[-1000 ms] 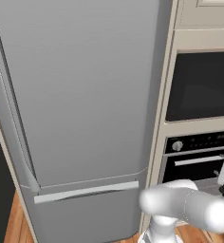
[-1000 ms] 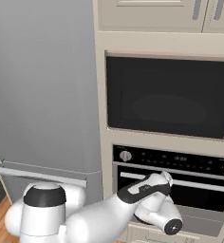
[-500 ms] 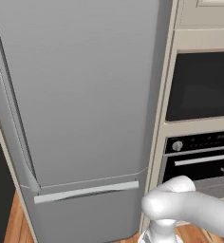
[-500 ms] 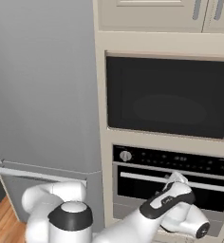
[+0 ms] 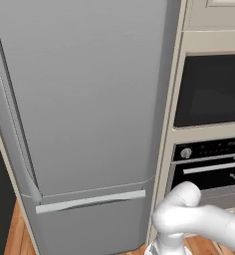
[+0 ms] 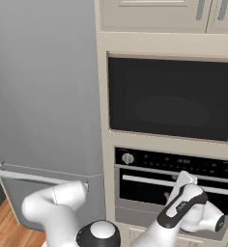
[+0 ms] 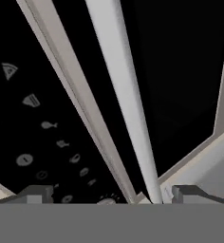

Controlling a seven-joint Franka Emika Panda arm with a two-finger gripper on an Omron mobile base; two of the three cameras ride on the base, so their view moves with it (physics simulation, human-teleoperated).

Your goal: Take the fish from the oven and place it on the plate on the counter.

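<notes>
The oven (image 6: 174, 193) is built in below a black-glass appliance, and its door is shut. It has a black control strip (image 7: 38, 123), a round knob (image 6: 128, 157) and a silver bar handle (image 6: 145, 180). My gripper (image 6: 182, 183) is right at that handle, open. In the hand view the handle (image 7: 128, 95) runs diagonally up from between my gripper (image 7: 111, 194) fingertips (image 7: 35, 192), with dark door glass (image 7: 180, 71) beside it. In the left base view the oven (image 5: 209, 164) shows at the right edge. The fish is hidden behind the door. The plate and the counter are out of view.
A tall grey fridge (image 5: 84, 109) stands left of the oven column, its drawer handle (image 5: 89, 201) low down. The black-glass appliance (image 6: 171, 99) sits above the oven, with cream cabinets (image 6: 159, 14) over it. Wooden floor (image 6: 9, 226) shows at lower left.
My hand has swung right and up toward the oven door, arriving at the bar handle. The elbow has dropped lower. The jaws have stayed open.
</notes>
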